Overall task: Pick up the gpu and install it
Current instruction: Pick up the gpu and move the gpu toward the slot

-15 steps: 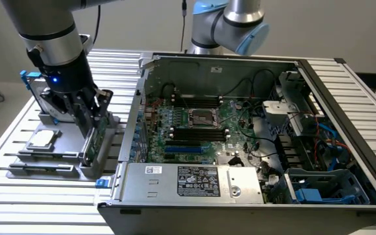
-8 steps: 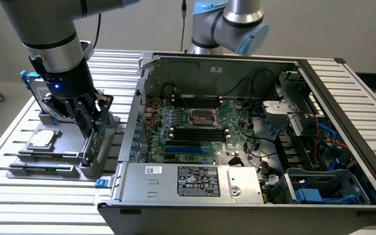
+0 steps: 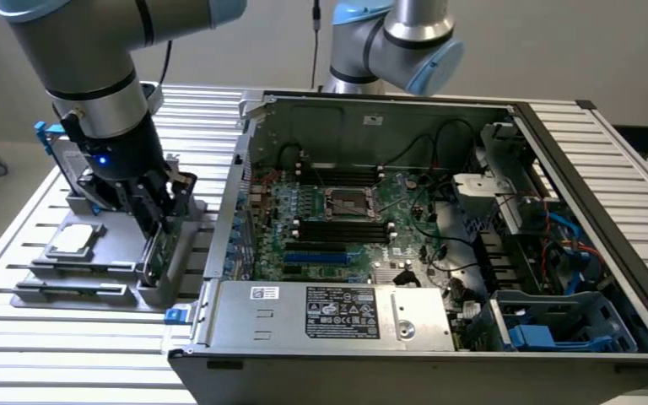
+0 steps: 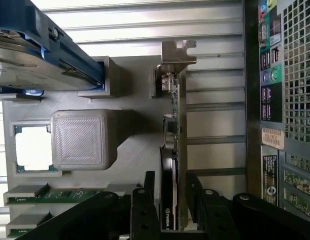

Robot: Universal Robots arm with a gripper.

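Down at the lower left of the exterior view, the black two-fingered gripper (image 3: 155,224) stands with its jaws narrowly parted on either side of the gpu (image 3: 163,253), a thin card with a green circuit board on one face and a black shroud on the other. In the wrist view the gripper (image 4: 171,182) straddles the gpu (image 4: 181,122) edge-on; one finger sits almost against the green face, and a thin sliver of space shows on the shroud side. The card stands on edge in a grey plastic holder (image 3: 105,278), its silver metal bracket (image 4: 177,52) at the end away from the fingers. On the same holder, beside the card, lie a small square silver processor chip (image 4: 32,147), a grey ribbed square block (image 4: 84,139), green memory sticks (image 4: 55,195) and a silver hard drive with blue side rails (image 4: 35,65). Right of the holder in the exterior view, the open black computer case (image 3: 594,169) lies on the slatted aluminium table (image 3: 31,346), its green motherboard (image 3: 347,211) exposed. A second grey-and-blue robot arm (image 3: 403,42) rises behind the case.
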